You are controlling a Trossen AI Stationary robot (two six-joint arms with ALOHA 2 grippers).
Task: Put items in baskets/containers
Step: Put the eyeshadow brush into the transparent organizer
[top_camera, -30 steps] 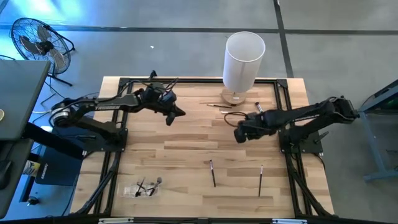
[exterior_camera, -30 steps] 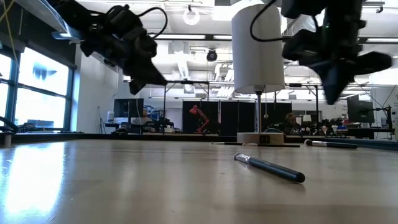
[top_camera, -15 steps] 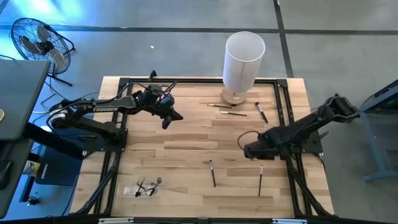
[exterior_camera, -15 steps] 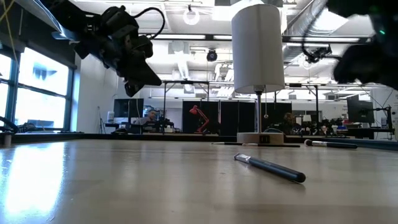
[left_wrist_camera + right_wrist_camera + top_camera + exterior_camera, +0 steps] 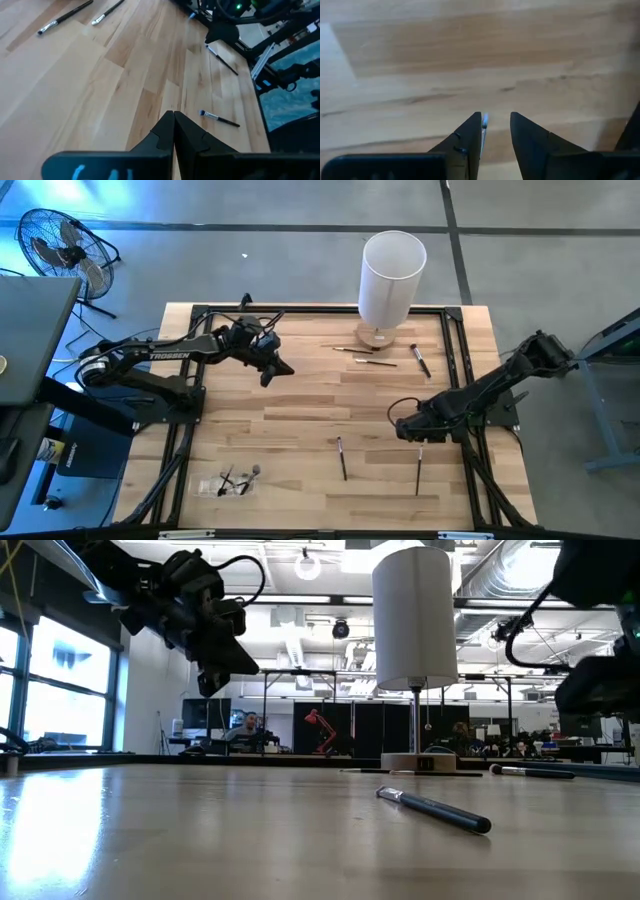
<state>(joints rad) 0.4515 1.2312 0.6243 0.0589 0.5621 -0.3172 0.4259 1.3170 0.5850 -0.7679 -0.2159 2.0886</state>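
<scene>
My right claw [image 5: 495, 131] hangs parted over a thin dark brush [image 5: 419, 469] lying on the wooden bench [image 5: 300, 430], gripping nothing. My left claw [image 5: 173, 131], pressed closed and empty, hovers well apart.

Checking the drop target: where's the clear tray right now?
High view: the clear tray lies near the table's front-left corner, brushes already in it, left of the nearest loose brush and far from both arms.

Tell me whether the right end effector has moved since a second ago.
Yes. In the high view the right end effector has left the lamp and moved toward the table's near edge, to a brush.
</scene>
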